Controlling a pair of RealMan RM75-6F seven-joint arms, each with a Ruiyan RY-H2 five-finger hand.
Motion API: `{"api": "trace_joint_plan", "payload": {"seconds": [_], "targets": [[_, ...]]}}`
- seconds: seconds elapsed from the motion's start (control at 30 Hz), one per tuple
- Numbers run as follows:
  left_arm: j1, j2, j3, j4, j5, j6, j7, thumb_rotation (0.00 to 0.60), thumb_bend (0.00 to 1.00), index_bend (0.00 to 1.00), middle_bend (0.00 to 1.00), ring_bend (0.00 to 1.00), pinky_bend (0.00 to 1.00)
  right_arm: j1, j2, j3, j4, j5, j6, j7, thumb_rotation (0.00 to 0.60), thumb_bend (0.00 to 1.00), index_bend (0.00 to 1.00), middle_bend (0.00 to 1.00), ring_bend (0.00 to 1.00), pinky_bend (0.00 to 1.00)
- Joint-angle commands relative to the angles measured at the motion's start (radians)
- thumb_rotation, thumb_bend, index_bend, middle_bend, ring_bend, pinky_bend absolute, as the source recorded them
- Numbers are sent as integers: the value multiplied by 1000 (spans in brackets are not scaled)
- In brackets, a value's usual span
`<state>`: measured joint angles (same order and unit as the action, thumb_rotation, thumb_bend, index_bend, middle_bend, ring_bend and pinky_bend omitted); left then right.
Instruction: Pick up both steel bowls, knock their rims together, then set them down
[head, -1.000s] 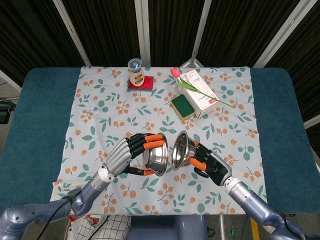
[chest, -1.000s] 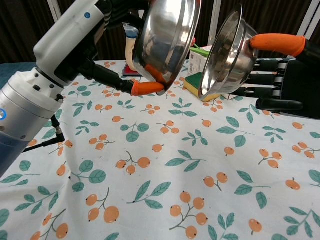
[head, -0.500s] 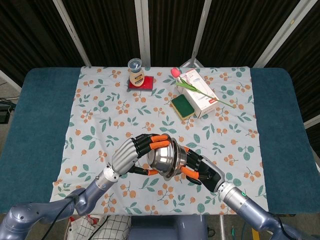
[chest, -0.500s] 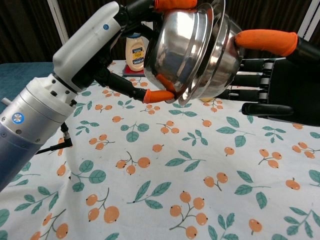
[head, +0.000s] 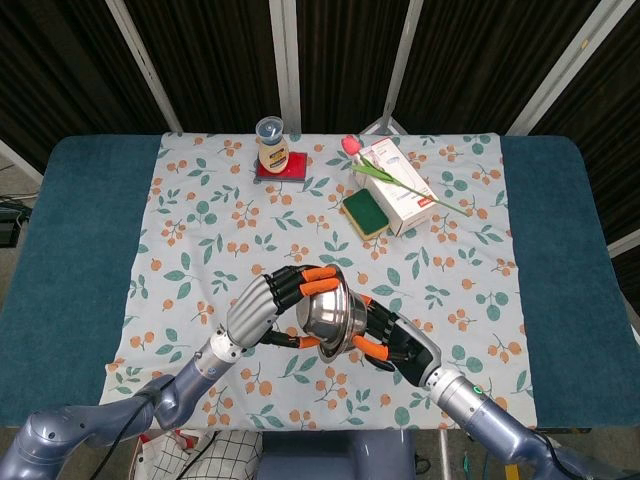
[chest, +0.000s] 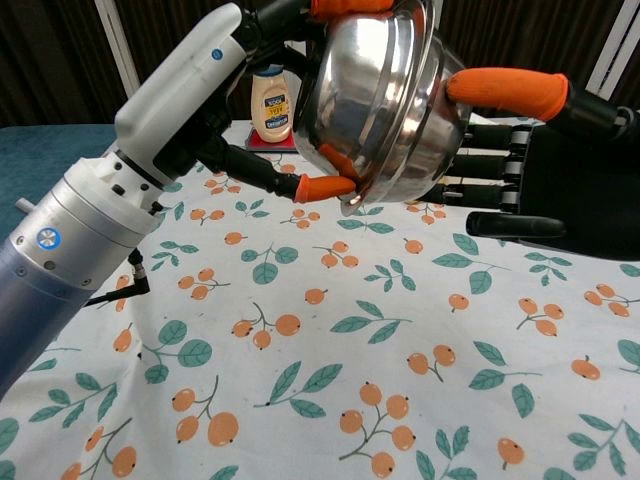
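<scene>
- Both hands have closed the gap that stood between them a second ago: the two bowls, then apart with rims facing, are now pressed mouth to mouth low in the middle of the head view.
- Robot's left hand (head: 262, 305), with black fingers and orange tips, is clamped around the round, polished steel bowl (chest: 375, 95); a fingertip (chest: 325, 187) hooks under it near the rim, others curl over the top.
- Robot's right hand (head: 392, 338) grips the second steel bowl (chest: 438, 140), which is mostly hidden behind the first; only its rim and some of its wall show, with an orange-tipped finger (chest: 505, 90) lying over it.
- Rims appear to be touching, so I judge the pick-up done and the knock happening or just made.
- Left to do: part the bowls and set each down on the floral-cloth-covered surface (chest: 330, 380) below.
- Further off, at the upper middle of the head view, stand a mayonnaise jar (head: 272, 147) on a red coaster, a green sponge (head: 366, 214) and a white carton (head: 400, 188).
</scene>
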<state>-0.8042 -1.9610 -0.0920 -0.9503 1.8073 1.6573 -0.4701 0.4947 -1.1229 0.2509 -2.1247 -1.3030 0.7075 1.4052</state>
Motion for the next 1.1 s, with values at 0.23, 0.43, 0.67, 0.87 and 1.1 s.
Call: {"api": "trace_joint_plan", "payload": {"seconds": [0.23, 0.43, 0.67, 0.87, 1.1], "targets": [[29, 79, 18, -128, 11, 24, 22, 600, 458, 525, 661, 541, 748, -27, 55, 23, 89, -32, 8, 89, 600, 415, 1000, 986, 1000, 1000], [56, 207, 45, -327, -1, -37, 124, 600, 474, 520, 656, 541, 748, -54, 59, 2, 200, -71, 129, -173, 600, 416, 1000, 986, 1000, 1000], [105, 396, 86, -597, -81, -166, 293, 600, 486, 514, 654, 541, 748, -83, 15, -32, 299, -39, 330, -772, 600, 416, 1000, 986, 1000, 1000], [130, 481, 93, -712, -165, -251, 390, 600, 521, 514, 653, 541, 748, -103, 11, -51, 315, -28, 401, -981, 600, 416, 1000, 986, 1000, 1000], [147, 527, 84, -785, -342, -395, 551, 600, 580, 510, 652, 550, 755, -126, -23, -109, 428, -91, 469, -1185, 600, 416, 1000, 986, 1000, 1000]]}}
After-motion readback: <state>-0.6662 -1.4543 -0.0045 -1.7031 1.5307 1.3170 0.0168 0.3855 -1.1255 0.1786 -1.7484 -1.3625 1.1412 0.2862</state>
